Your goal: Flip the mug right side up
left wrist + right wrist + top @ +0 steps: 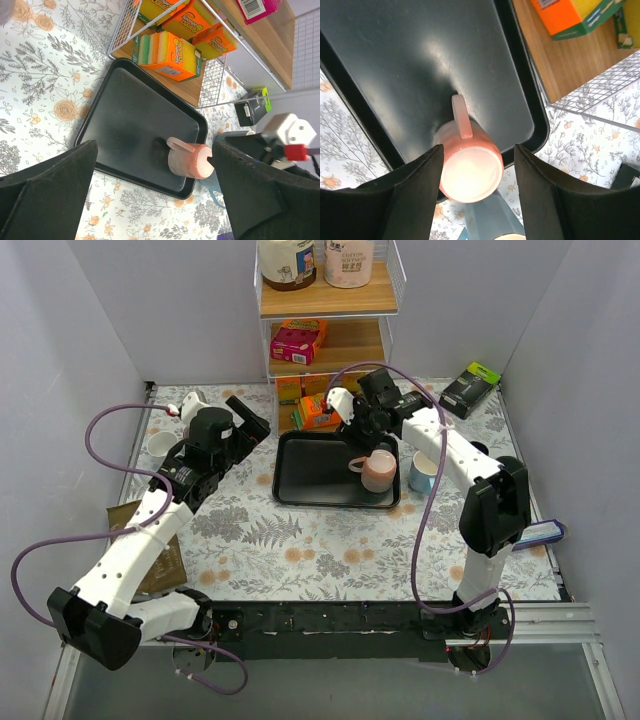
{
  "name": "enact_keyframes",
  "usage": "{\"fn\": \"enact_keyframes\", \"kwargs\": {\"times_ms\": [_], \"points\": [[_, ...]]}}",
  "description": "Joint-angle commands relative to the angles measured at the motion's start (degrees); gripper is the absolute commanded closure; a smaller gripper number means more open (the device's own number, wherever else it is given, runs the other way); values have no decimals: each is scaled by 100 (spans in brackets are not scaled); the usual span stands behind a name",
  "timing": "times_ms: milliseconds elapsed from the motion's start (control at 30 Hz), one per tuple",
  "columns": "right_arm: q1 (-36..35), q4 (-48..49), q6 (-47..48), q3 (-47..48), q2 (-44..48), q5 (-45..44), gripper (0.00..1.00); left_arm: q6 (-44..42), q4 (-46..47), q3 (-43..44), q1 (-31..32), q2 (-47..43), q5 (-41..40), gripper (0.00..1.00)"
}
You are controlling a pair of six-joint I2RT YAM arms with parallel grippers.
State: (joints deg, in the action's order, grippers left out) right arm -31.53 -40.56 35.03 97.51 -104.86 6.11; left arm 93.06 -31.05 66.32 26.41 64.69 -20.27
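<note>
Currently the right gripper is holding its jaws wide, above the pink mug sitting base-up on the tray. It is probably rigid, slick and breakable, so gripping across the body looks safest.

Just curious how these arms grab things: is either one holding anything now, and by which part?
Nothing seems held. The right tool hovers above the pink mug, not yet around its body; the left tool hangs open and empty.
</note>
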Motion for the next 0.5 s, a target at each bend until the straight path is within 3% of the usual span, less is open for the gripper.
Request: {"fn": "enact_keyframes", "kwargs": {"times_ms": [0,467], "points": [[6,-453,628,75,-315,-381,36,-613,-244,390,-110,26,286,2],[-398,-173,910,198,-1054,-585,39,-481,-217,232,-488,334,955,2]]}}
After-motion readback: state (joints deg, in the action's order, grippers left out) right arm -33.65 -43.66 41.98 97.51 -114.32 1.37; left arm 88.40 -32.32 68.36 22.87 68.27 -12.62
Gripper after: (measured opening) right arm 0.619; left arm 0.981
